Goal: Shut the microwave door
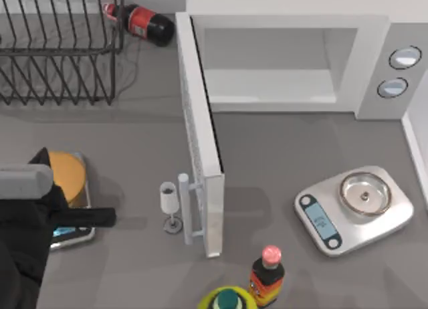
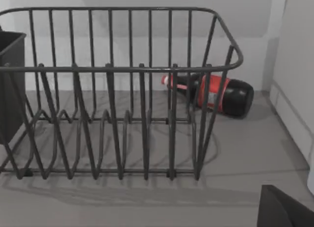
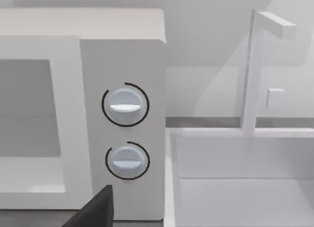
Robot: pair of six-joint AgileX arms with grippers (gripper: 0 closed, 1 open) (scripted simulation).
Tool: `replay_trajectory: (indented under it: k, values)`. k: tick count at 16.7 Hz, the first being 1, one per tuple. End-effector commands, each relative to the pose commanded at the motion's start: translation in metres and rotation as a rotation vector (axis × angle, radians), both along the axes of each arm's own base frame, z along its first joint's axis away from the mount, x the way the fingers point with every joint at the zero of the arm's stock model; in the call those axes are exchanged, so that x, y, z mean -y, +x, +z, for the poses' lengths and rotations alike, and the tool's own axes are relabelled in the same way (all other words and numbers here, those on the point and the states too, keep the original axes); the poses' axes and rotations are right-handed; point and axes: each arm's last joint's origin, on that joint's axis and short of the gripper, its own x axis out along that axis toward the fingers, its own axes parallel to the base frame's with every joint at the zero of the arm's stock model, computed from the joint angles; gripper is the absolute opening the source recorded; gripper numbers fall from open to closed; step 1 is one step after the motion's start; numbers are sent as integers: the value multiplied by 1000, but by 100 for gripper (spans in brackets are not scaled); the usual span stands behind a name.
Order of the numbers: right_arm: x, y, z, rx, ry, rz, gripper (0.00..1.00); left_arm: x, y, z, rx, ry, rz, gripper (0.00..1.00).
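Standing open toward 6 o'clock, microwave door projects over grey table; left arm at 8 o'clock, jaw state indeterminable.

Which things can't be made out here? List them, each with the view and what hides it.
- Left gripper: top view, the arm's dark bulk covers it, so whether it is open or shut stays unknown.
- Orange disc: top view, partly under that arm.
- Green-yellow object: top view, cut off by the bottom edge.
- Cola bottle: left wrist view, partly behind the dish rack bars.
- Microwave cavity: right wrist view, cut off by the picture's edge.
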Motion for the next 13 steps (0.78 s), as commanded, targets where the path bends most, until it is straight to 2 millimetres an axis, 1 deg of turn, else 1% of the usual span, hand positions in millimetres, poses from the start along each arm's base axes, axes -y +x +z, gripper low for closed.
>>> replay_trajectory:
  k: [3, 7, 10, 13]
  values:
    - [0, 0, 0, 0, 0, 0, 100, 16, 14, 15, -128, 22, -30, 0]
    - [0, 0, 0, 0, 0, 0, 100, 34, 33, 36, -344, 51, -49, 0]
    - [0, 0, 0, 0, 0, 0, 100, 42, 44, 52, -504, 56, -41, 0]
    - [0, 0, 0, 0, 0, 0, 100, 46, 53, 68, -625, 37, -23, 0]
